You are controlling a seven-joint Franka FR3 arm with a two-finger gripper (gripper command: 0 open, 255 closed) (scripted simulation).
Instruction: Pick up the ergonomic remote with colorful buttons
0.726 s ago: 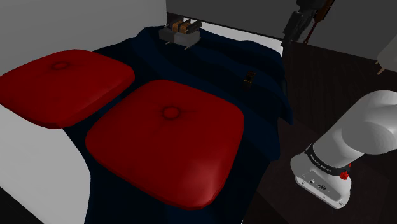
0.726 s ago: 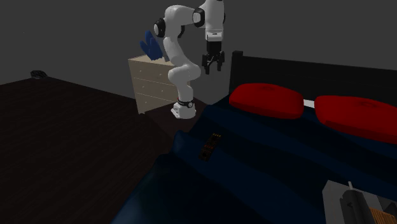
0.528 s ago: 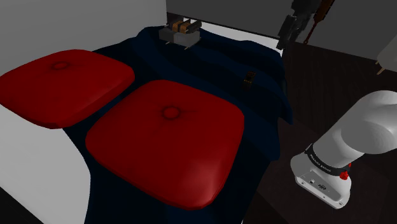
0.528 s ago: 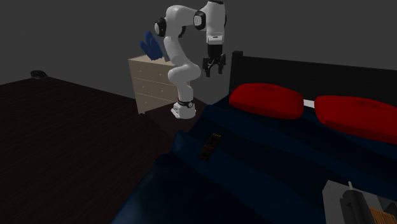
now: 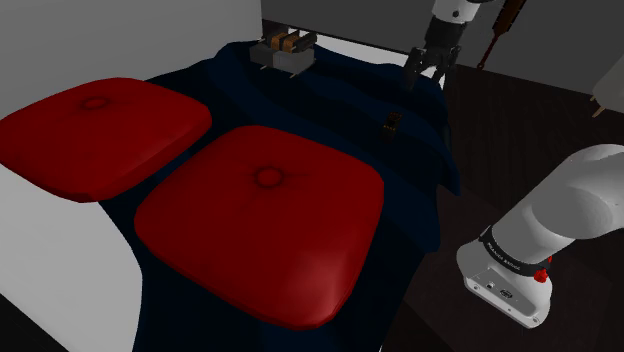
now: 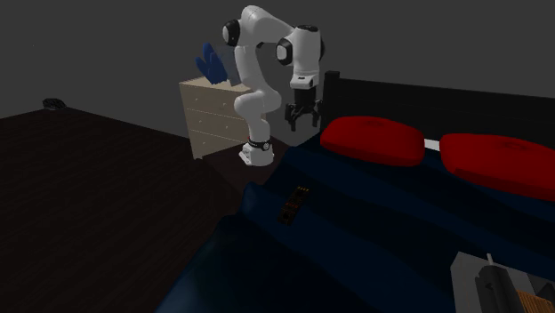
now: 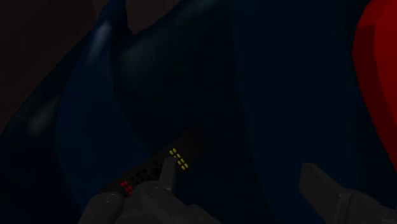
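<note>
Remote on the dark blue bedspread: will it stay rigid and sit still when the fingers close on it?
Probably rigid: the remote reads as a slim, flat bar. It should not roll, but it lies near the edge of the soft, folded bedspread, so a nudge might slide or sink it.

Readable text: none; no word, number, brand or sign can be made out
remote (image 7: 156,168), wrist view: a short row of yellow button dots and a cluster of red ones on its dark face; no letter or digit legible on any of them
remote (image 5: 392,124), shoulder view, at 1 o'clock: pale specks on a dark body; too small to read
remote (image 6: 294,204), second exterior view, near centre: a yellowish patch at its far end; no characters legible
dark band (image 5: 503,256) low on the arm, at 4 o'clock in the shoulder view: faint pale marks like lettering; not legible
white base (image 5: 497,291) just under that band: a few small dark marks; unreadable
</note>
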